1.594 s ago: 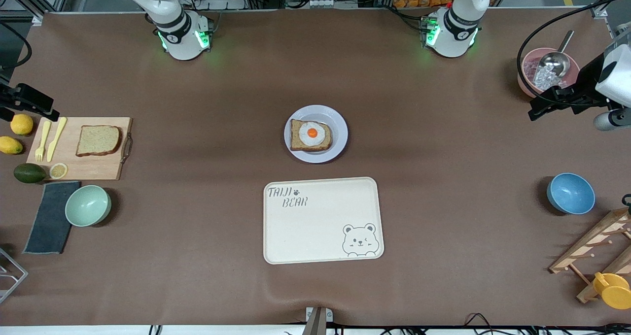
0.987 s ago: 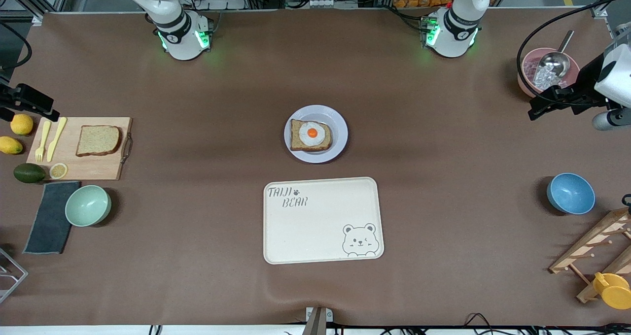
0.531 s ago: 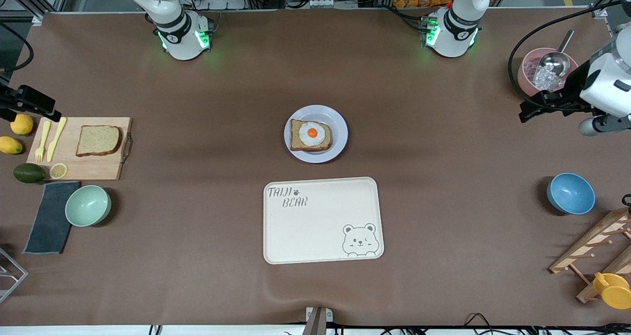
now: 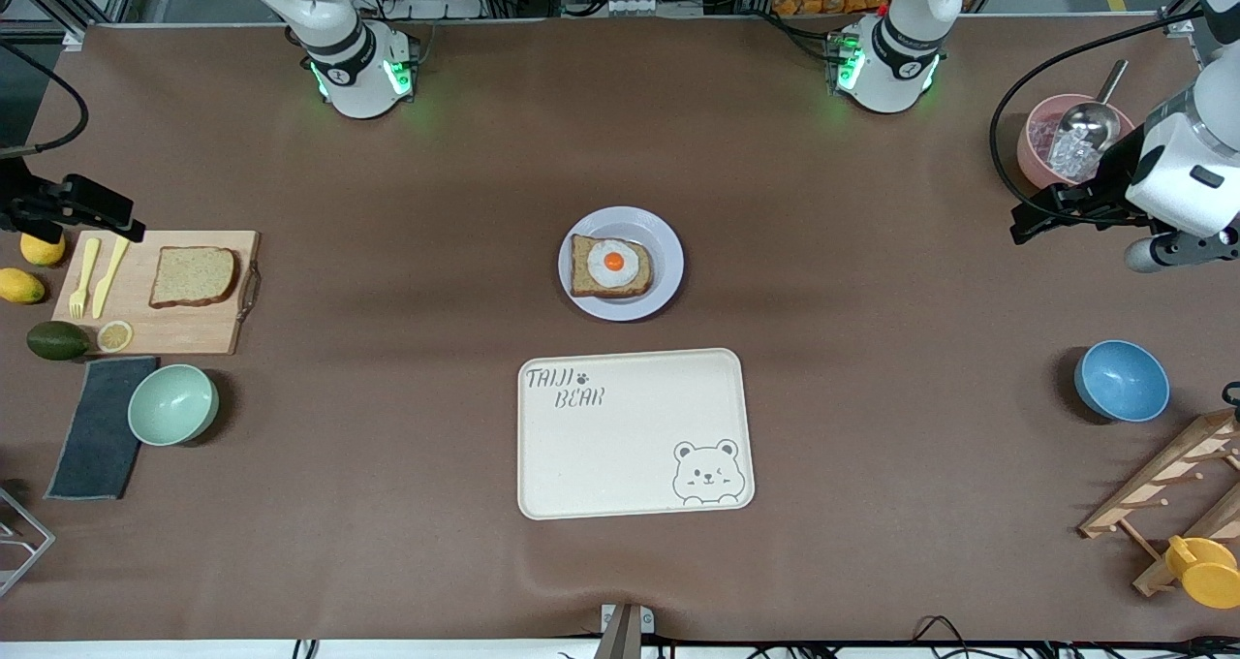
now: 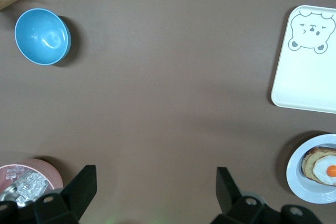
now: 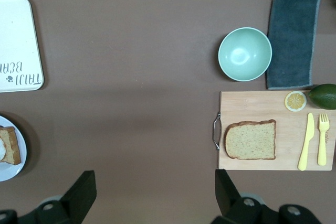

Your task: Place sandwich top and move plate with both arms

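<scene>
The only legible lettering stands on the cream tray (image 4: 635, 433), which lies nearer to the front camera than the plate. Two hand-drawn lines occupy one corner of its surface: "TAIJI" followed by a small paw-print mark, and a word ending in "AN" beneath it (image 4: 565, 389). The same wording appears reversed in the right wrist view (image 6: 20, 74). A winking bear outline (image 4: 707, 472) fills the diagonally opposite corner; it is also visible in the left wrist view (image 5: 312, 33). Small round badges on the two arm bases cannot be read
</scene>
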Controlling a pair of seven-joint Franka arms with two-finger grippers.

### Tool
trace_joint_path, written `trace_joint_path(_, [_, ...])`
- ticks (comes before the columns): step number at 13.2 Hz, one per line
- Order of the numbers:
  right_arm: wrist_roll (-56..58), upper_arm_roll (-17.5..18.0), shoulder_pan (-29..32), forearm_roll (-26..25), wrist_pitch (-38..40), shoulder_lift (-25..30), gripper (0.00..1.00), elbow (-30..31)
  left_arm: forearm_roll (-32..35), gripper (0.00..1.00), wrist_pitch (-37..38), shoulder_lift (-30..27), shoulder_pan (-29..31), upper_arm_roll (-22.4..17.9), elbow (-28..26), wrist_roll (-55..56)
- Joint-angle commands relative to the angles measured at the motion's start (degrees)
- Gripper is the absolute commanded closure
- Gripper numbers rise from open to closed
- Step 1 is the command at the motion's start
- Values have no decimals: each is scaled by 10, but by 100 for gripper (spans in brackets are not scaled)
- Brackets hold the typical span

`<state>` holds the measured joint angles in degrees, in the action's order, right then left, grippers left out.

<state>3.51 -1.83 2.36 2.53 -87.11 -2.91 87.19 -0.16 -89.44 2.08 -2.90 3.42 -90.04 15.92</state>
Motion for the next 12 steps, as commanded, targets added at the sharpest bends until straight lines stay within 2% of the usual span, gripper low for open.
trace_joint_path(1, [-12,1,-1,9,-3,5,0,6,-5,0,-13,0,4,1,1,-3])
trace_joint_path(3, [-12,0,-2,0,-4,5,0,10,-4,0,-15,1,4,0,0,-3])
trace_joint_path(6, [-13,-2,6,-38,-26,12,0,69,-4,0,-27,1,6,0,-1,-4])
trace_joint_path(7, [-14,-4,22,-38,-31,16,0,90,-5,0,-30,1,6,0,-1,-4])
trace_joint_path(10, [-12,-4,39,-37,-31,18,0,103,-5,0,-26,-1,7,0,-2,-5])
trace_joint_path(12, [10,-3,78,-34,-34,12,0,114,-8,0,-25,-1,11,0,1,-8])
